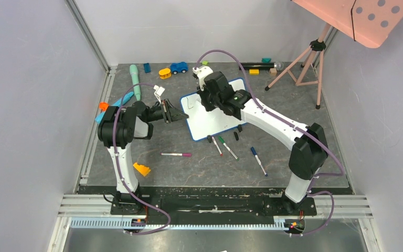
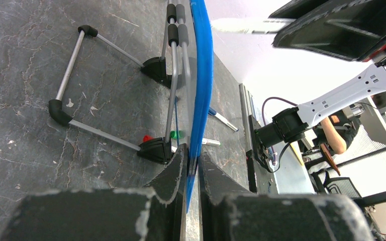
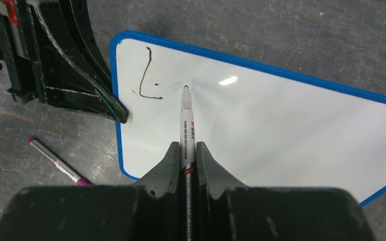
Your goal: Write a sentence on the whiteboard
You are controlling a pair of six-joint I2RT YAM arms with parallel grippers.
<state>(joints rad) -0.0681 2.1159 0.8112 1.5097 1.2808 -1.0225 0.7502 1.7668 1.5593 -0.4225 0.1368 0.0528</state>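
Blue-rimmed whiteboard (image 3: 281, 125) — edge inside left gripper (image 2: 192, 156)

Pink-capped marker (image 1: 177, 154), blue toy car (image 1: 178, 67), orange wedge (image 1: 141, 169), pinkish tripod (image 1: 304, 65) on grey table (image 1: 199, 172).

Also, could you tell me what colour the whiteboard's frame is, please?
Blue; the whiteboard's frame shows best in the right wrist view.

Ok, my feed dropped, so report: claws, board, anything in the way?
Left claw shut on whiteboard edge. Right claw shut on marker, tip over board. Only an L written. Loose pens beside board, none in path.
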